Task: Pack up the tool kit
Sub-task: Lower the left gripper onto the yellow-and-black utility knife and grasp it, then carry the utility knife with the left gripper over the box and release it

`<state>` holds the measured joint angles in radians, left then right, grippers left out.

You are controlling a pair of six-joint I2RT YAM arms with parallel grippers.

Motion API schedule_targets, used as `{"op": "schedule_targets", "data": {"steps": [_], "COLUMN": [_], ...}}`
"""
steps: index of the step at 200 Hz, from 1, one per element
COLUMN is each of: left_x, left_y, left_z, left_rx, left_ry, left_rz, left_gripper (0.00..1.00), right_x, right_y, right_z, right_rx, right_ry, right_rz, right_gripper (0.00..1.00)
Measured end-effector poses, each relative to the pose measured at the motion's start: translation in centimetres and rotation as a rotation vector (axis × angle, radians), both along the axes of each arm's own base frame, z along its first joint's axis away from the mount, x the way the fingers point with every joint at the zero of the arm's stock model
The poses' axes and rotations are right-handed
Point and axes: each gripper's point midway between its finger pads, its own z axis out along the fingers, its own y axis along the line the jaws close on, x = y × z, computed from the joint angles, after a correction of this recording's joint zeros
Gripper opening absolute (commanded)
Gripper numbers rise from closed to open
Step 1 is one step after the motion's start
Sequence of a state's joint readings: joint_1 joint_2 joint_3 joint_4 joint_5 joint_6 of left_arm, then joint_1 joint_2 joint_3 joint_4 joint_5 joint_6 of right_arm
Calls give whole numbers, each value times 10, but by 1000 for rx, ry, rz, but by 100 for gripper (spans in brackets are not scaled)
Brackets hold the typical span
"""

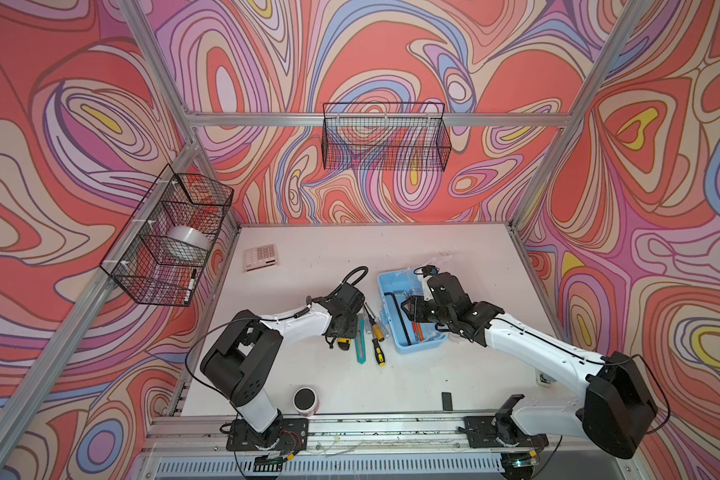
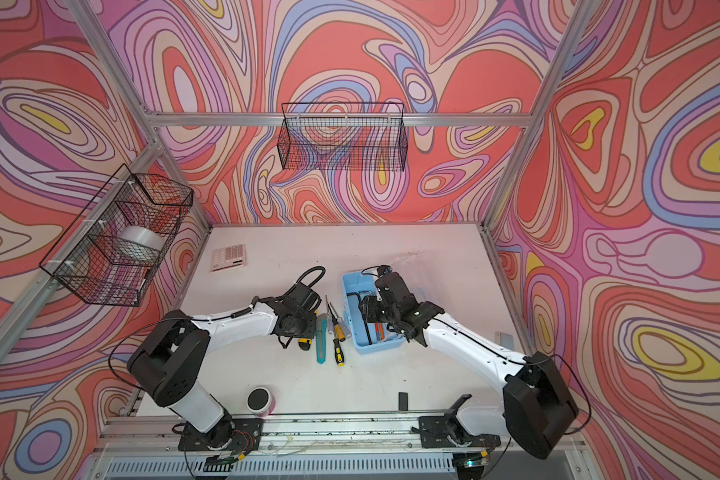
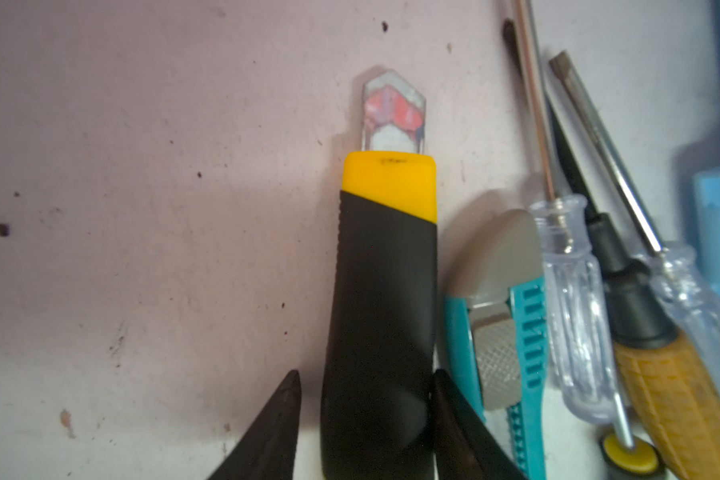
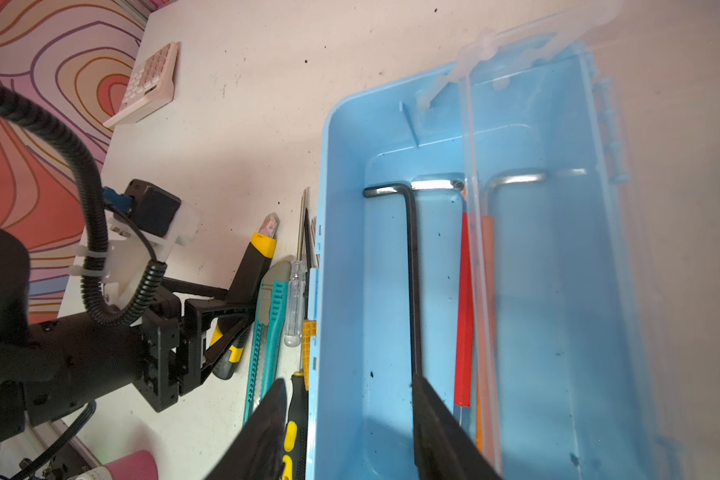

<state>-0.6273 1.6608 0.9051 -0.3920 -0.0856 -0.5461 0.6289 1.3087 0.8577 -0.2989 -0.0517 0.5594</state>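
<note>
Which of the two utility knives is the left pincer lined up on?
The yellow-black utility knife: it lies between the open fingers of the left pincer. The teal utility knife lies beside it, outside them.

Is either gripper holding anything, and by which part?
Nothing is held. The left gripper straddles the yellow-black knife at its handle, one side gapped; the right gripper stands open over a wall of the blue case.

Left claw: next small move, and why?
Likely close the left claw on the yellow-black utility knife. It straddles the black handle with a gap showing on one side, so the knife is not yet clamped. The knife lies on the table, outside the open blue case, beside the teal knife.
</note>
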Motion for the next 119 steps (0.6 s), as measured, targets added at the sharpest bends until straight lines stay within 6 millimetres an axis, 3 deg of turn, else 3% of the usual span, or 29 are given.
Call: {"op": "schedule_targets", "data": {"steps": [119], "left_x": [6], "left_y": [1], "left_z": [-2], "left_rx": [26], "left_ry": [-11], "left_rz": [-10], "left_gripper": [31], "right_x": [1], "right_y": [1], "right_z": [-12], "right_rx": [-20], "right_ry": [27], "right_rz": [0], "right_gripper": [46]}}
